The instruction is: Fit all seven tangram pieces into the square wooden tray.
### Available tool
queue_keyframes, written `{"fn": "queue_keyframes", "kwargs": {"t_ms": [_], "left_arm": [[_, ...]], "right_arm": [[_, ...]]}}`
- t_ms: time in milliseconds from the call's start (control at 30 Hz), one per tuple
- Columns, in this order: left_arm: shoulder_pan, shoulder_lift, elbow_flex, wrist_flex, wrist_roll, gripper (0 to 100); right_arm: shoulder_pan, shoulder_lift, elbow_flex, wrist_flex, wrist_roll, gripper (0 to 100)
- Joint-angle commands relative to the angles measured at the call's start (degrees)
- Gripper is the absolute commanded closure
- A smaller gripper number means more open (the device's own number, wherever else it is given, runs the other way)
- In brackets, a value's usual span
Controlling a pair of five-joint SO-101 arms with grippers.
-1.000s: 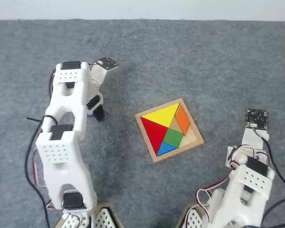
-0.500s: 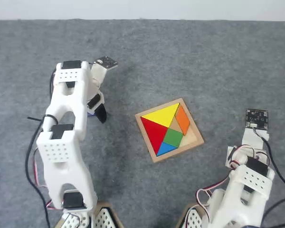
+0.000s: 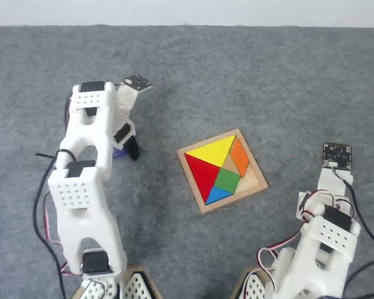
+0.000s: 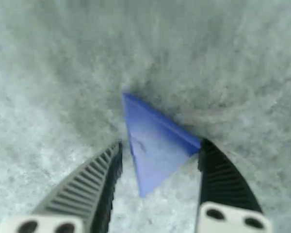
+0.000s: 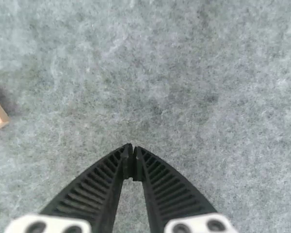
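Straddling a violet-blue triangular piece (image 4: 156,138) at 9 o'clock from the square wooden tray (image 3: 255,181), the left pincer (image 4: 160,145) stands released, the right pincer (image 5: 131,151) clenched on nothing, and the tray, five coloured pieces (image 3: 213,152) in, seems unfilled toward 4 o'clock.

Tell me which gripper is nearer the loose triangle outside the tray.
Left. The left gripper straddles the loose triangle, open; the right gripper sits shut beyond the tray.

Set flat in square wooden tray (image 3: 256,184): yellow triangle (image 3: 213,152), red triangle (image 3: 202,174), orange parallelogram (image 3: 239,156), green square (image 3: 227,180), blue triangle (image 3: 217,195). Well apart on grey carpet (image 3: 268,75): violet-blue triangle (image 4: 155,143), flat.
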Motion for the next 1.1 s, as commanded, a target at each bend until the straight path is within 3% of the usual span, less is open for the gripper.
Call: {"fn": "queue_keyframes", "kwargs": {"t_ms": [0,133,300,567,733,833,933,1067], "left_arm": [[-0.44,1.05,-1.80,-0.44,0.09,75],[-0.18,3.43,-4.44,2.81,-0.26,76],[3.78,2.73,-1.01,6.24,-0.97,89],[10.81,-12.66,16.66,-1.23,0.26,98],[11.43,-28.57,26.95,-3.96,1.05,97],[9.14,-35.96,26.68,-6.42,7.91,91],[9.23,-37.89,26.51,-9.76,12.31,79],[12.31,-33.93,26.51,-14.24,15.91,77]], "right_arm": [[-0.13,-1.10,-2.20,-0.75,-0.53,99.0],[-0.13,-1.10,-2.20,-0.75,-0.44,99.0],[-0.13,-1.19,-2.20,-0.92,-0.53,99.0],[-0.22,-1.19,-2.20,-0.92,-0.53,99.0],[-0.31,-1.10,-2.20,-0.92,-0.44,99.0],[-0.40,-1.19,-2.20,-0.92,-0.44,99.0],[-0.40,-1.27,-2.20,-0.92,-0.53,99.0],[-0.48,-1.19,-2.20,-0.84,-0.53,99.0]]}}
